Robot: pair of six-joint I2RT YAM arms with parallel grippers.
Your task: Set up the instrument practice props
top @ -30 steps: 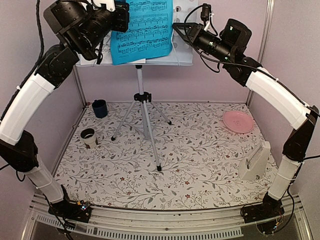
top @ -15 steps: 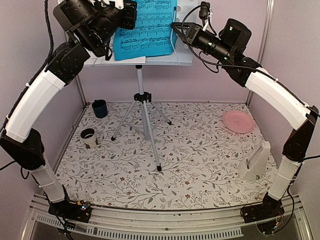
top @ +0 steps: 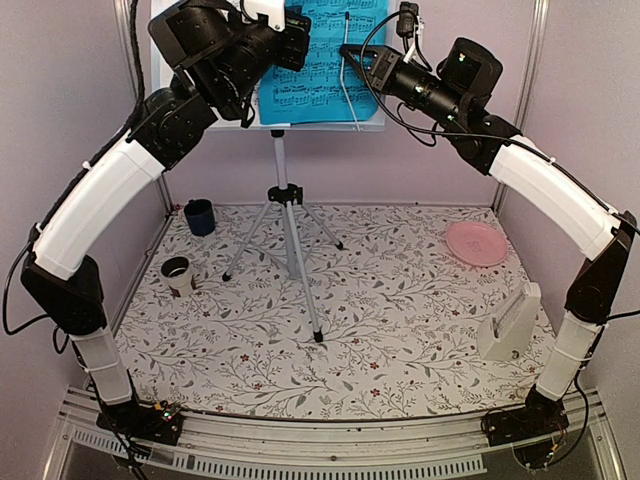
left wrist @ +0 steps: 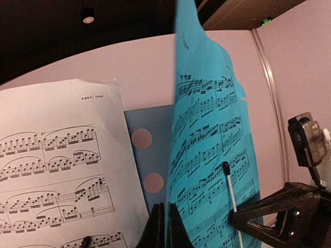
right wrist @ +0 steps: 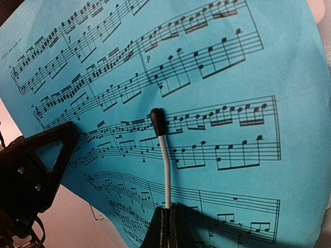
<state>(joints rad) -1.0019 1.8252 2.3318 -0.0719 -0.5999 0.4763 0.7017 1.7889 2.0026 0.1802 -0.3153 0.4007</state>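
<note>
High against the music stand tray [top: 372,105], the left tool [left wrist: 164,225] clamps the left edge of the blue sheet [left wrist: 207,144] beside the white sheet [left wrist: 57,170]; the right tool [right wrist: 166,219] pinches a thin white rod [right wrist: 166,165] lying across its face.

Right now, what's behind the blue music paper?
The stand's grey tray, with round holes, is behind the blue music sheet. The white music sheet sits beside it. The blue sheet hides the rest of the tray.

Both arms raised high, wrists angled inward; left fingers [left wrist: 156,232] pinched together, right fingers [right wrist: 161,230] likewise clamped.
</note>
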